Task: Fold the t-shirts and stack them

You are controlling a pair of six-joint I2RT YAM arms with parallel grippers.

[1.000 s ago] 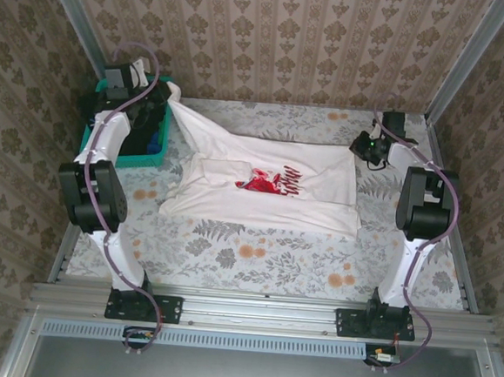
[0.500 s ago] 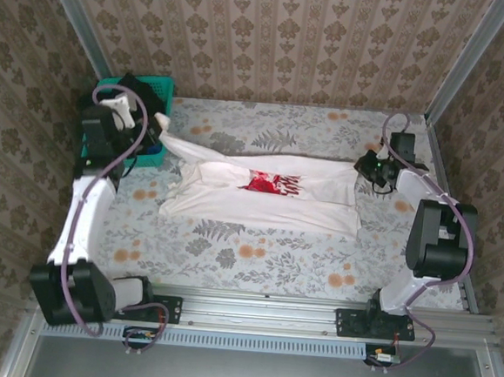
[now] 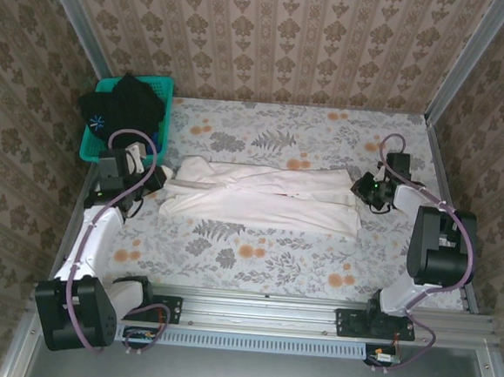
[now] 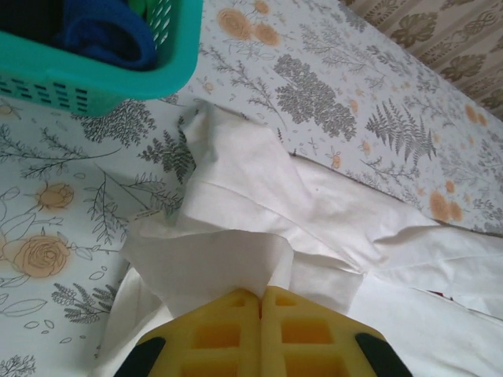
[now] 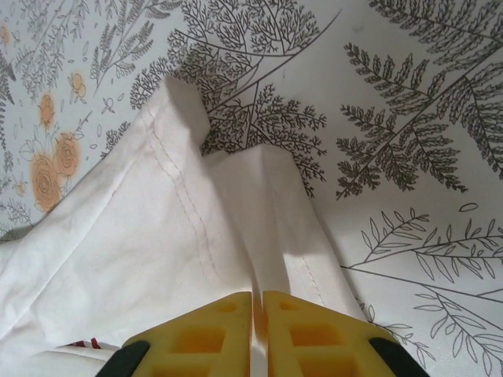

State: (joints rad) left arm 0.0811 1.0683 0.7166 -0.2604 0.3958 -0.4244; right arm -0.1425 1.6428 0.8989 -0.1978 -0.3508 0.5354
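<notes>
the soft white cloth t-shirt (image 3: 260,200) lies in a long folded band across the flower-printed table (image 3: 255,259). the left gripper (image 4: 259,292) pinches one end tight. the right gripper (image 5: 257,295) has pads nearly together on the hem; whether it grips i cannot tell. a lopsided release could drag the fold open.

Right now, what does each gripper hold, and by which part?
Both pinch the white cloth t-shirt: left gripper a folded edge, right gripper the stitched hem opposite.

This is a robot test booth dressed up like a home. Patterned wallpaper (image 3: 273,33) lines the walls and a flowered cloth (image 3: 273,251) covers the table. The left arm (image 3: 91,237) and right arm (image 3: 431,246) are bolted to a bare metal rail (image 3: 260,311), with a laundry basket (image 3: 91,150) and a t-shirt (image 3: 268,203) on the table.
</notes>
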